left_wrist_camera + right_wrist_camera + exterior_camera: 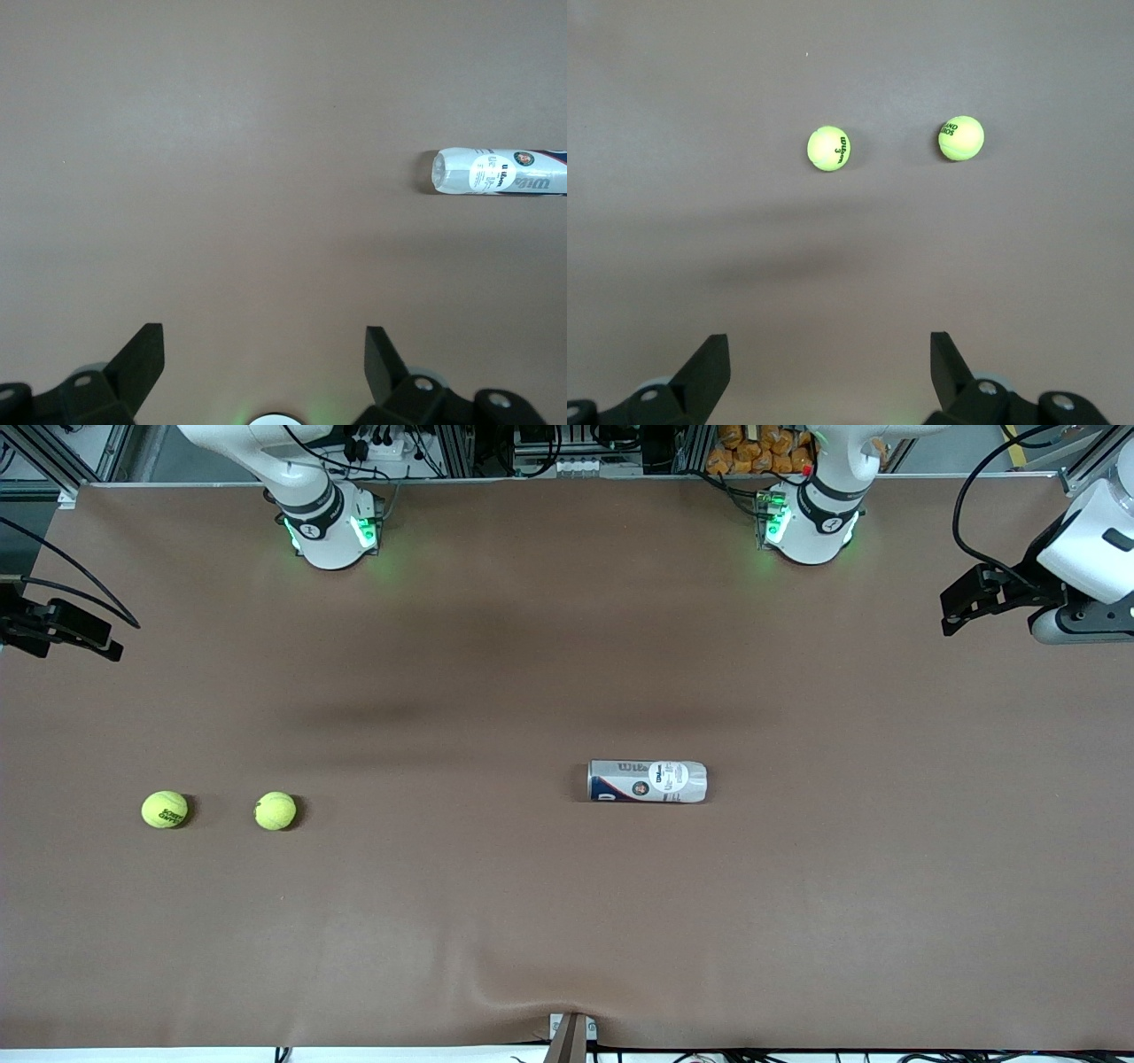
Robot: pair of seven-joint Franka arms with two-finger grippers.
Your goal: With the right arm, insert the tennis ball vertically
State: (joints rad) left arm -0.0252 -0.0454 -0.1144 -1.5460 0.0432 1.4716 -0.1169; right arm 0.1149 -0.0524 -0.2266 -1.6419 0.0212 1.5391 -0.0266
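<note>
Two yellow-green tennis balls lie on the brown table toward the right arm's end: one [165,810] [961,138] closest to that end, the other [275,811] [829,149] beside it, toward the middle. A white and blue ball can [648,781] [500,172] lies on its side near the table's middle. My right gripper [830,347] hangs open and empty high over the right arm's end, well clear of the balls. High over the left arm's end, my left gripper [264,341] is open and empty, well clear of the can.
The table cloth [532,921] has a raised fold at the edge nearest the front camera, above a small metal bracket [571,1036]. Both arm bases [328,522] [811,518] stand along the edge farthest from that camera.
</note>
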